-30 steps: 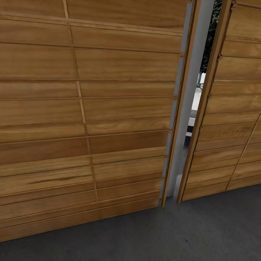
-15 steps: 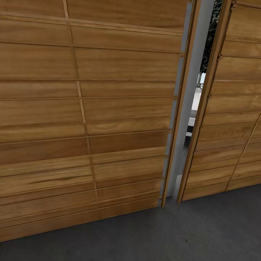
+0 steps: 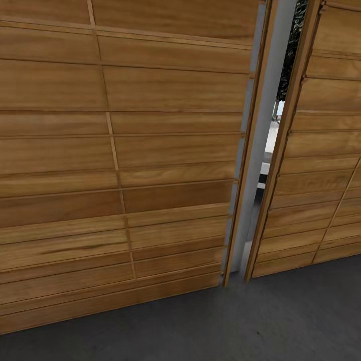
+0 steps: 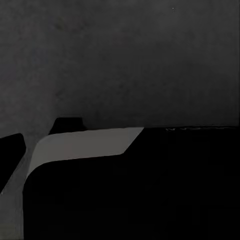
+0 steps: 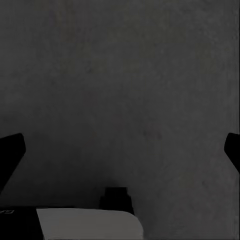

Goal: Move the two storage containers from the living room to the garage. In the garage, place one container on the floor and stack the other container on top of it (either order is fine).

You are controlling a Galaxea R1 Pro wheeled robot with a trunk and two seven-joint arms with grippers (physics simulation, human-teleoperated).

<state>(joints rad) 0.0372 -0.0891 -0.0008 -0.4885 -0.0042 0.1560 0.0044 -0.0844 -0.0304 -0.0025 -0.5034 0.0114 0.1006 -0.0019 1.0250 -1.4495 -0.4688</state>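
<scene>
Head view: most of the frame is taken up by a large wooden-slat door (image 3: 120, 150) of horizontal planks in mixed light and dark brown. A second slatted door (image 3: 321, 150) is seen along the right edge. Between them, right of centre, a pale grey post (image 3: 260, 150) runs from the top of the frame down to the floor. Beside the post a narrow gap (image 3: 273, 130) is open; through it dark foliage and a pale, bright patch outside are glimpsed. The gap is far narrower than either door.

Along the bottom of the frame and widening toward the lower right, the dark grey concrete floor (image 3: 281, 321) of the garage is seen, meeting the feet of both doors. The two doors and the post stand directly ahead as a closed barrier.

Left wrist view: the same speckled grey floor (image 4: 120, 60) is recorded in the upper half. A black robot part (image 4: 150, 190) with a pale grey panel (image 4: 85, 142) covers the lower half. One dark fingertip (image 4: 11, 150) is noted at the left edge.

Right wrist view: floor (image 5: 120, 90) across most of the frame. Dark fingertips (image 5: 10, 150) are seen at the left and right edges, set wide apart, so the right gripper (image 5: 120, 150) is recorded as spread with nothing between its fingers. The left gripper's state cannot be told.

Neither storage container's place can be told from these views.
</scene>
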